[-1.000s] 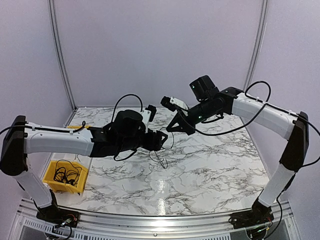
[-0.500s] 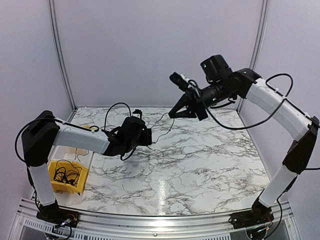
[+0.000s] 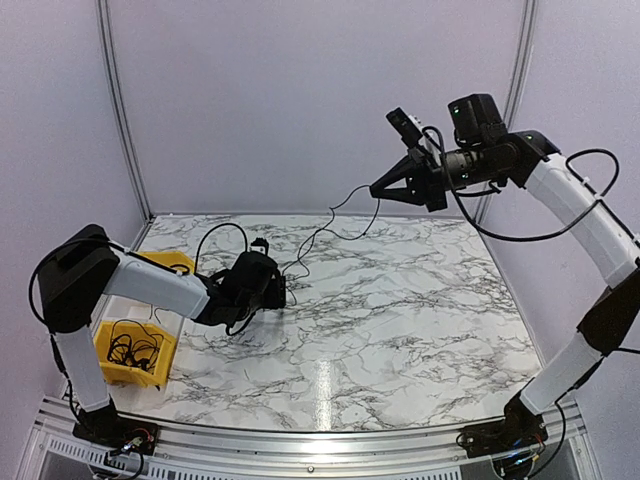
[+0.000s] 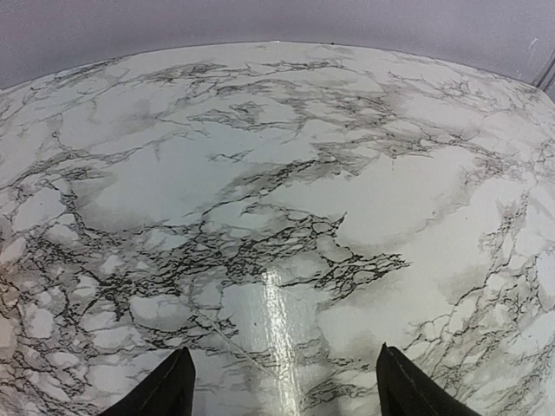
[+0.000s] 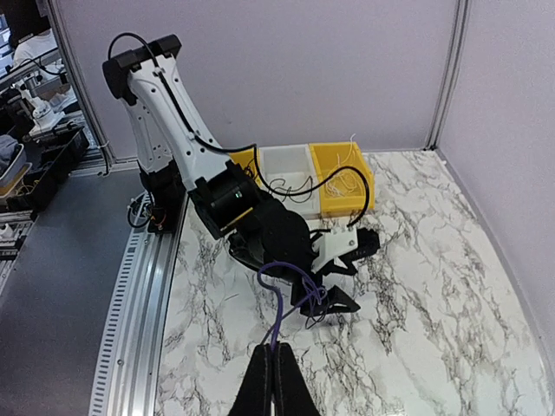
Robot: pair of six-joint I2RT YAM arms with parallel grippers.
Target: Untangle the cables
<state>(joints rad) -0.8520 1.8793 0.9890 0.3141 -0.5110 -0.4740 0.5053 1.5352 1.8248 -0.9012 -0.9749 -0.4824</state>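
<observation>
From above: shows the right jaws high over the far side of the surface (image 3: 400,330), clenched partway along a thin black cable (image 3: 320,232) slanting down and left toward the left jaws, low over the marble. Puts the left arm (image 3: 155,285) nearer the slack lower end, with other wires (image 3: 132,345) heaped in a yellow bin (image 3: 140,376) near its base.

From the left wrist: finds the left jaws released, only bare marble between.

From the right wrist: catches the cable (image 5: 276,322) leaving the pinched tips toward a small tangle (image 5: 317,302) by the left jaws; no obstacle apparent along that line.
</observation>
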